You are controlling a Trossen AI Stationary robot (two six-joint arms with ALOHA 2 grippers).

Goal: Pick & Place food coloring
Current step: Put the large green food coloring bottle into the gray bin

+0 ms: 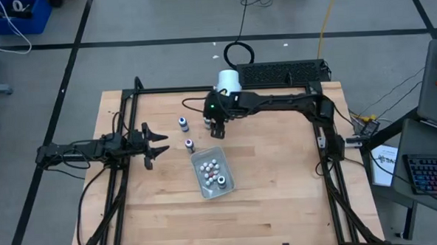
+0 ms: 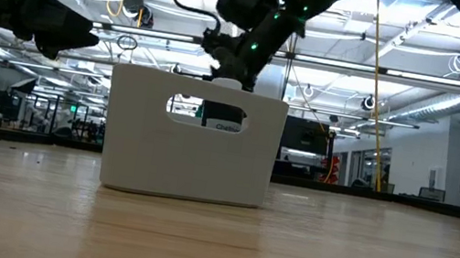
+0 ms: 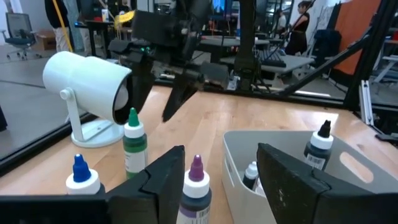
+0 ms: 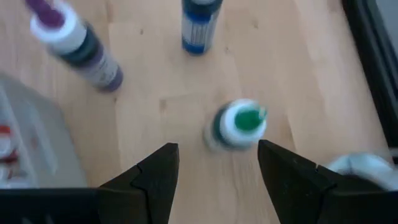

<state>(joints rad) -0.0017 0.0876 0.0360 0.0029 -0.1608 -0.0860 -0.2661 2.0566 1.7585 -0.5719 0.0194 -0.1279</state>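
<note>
Three food coloring bottles stand upright on the wooden table: a blue-capped one [image 1: 182,123] [image 4: 199,25], a purple-capped one [image 1: 190,144] [image 4: 74,43] and a green-capped one [image 3: 134,140] [image 4: 239,124]. A further bottle with a black cap [image 3: 320,146] stands inside the pale bin [image 1: 206,188]. My right gripper [image 4: 217,168] [image 1: 217,127] hovers open, slanting down, above the green-capped bottle and touching nothing. My left gripper [image 1: 156,140] [image 3: 221,186] waits open at the table's left, pointing level toward the bottles.
The bin [image 3: 367,168] also holds several small white-capped bottles [image 1: 209,167]. A large white cylinder on a stand [image 1: 228,81] [image 3: 90,87] stands at the far edge, just behind the right gripper. A black frame [image 1: 129,104] borders the table. Bare wood lies toward the near edge.
</note>
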